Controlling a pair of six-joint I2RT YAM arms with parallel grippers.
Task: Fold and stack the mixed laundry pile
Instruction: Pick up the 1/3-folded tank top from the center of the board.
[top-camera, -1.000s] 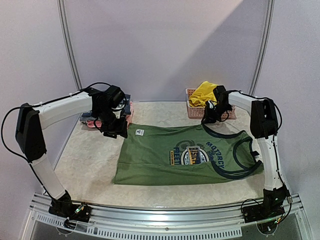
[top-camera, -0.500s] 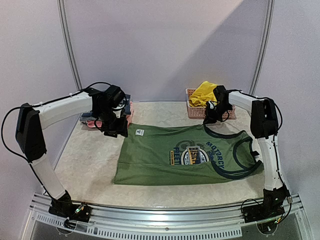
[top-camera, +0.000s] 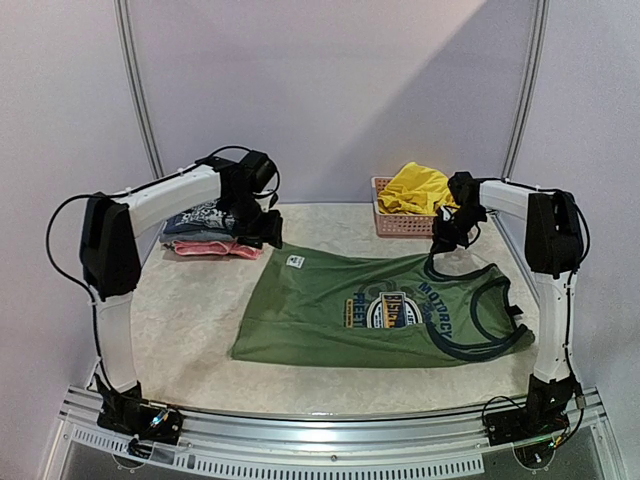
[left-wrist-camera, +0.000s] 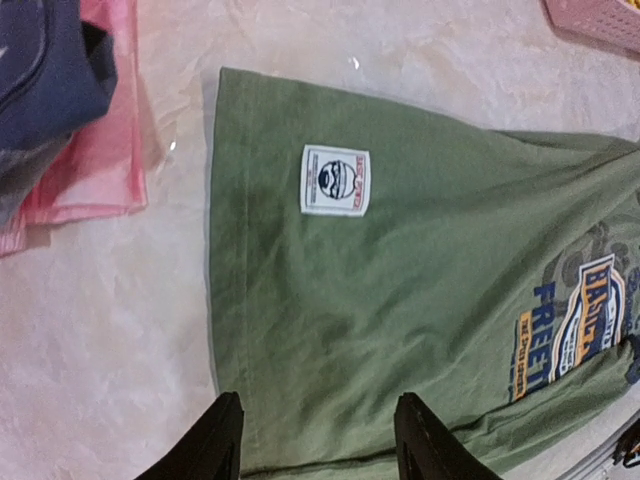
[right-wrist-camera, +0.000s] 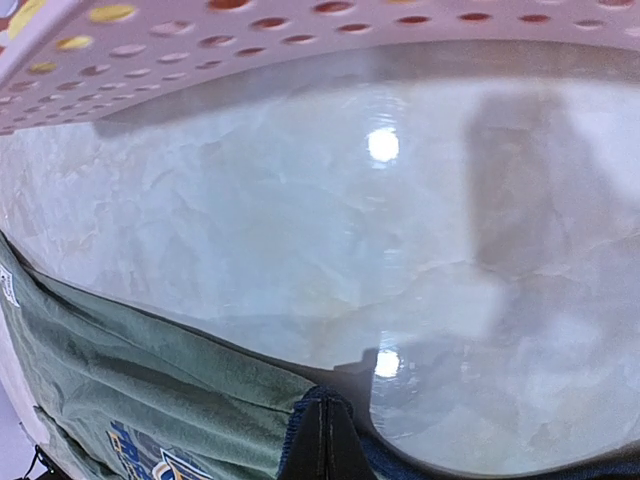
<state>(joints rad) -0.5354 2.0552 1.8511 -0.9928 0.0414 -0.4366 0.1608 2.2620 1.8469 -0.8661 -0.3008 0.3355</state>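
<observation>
Folded stack: pink and dark blue garments are piled just left of the left pincer.
Left pincer: it is held over the hem corner of the olive-green shirt. Its fingers are kept about half apart and nothing is gripped between them. Green cloth is seen below the gap.
Olive-green shirt: it is spread on the table between the two pincers, logo up. A white label patch lies ahead of the left pincer's fingers.
Right pincer: it is closed fully, and the shirt's dark neckline trim is pinched at its tips.
Pink basket: it is set just beside the right pincer, to its left and farther back.
Yellow shorts: they are heaped in that basket.
</observation>
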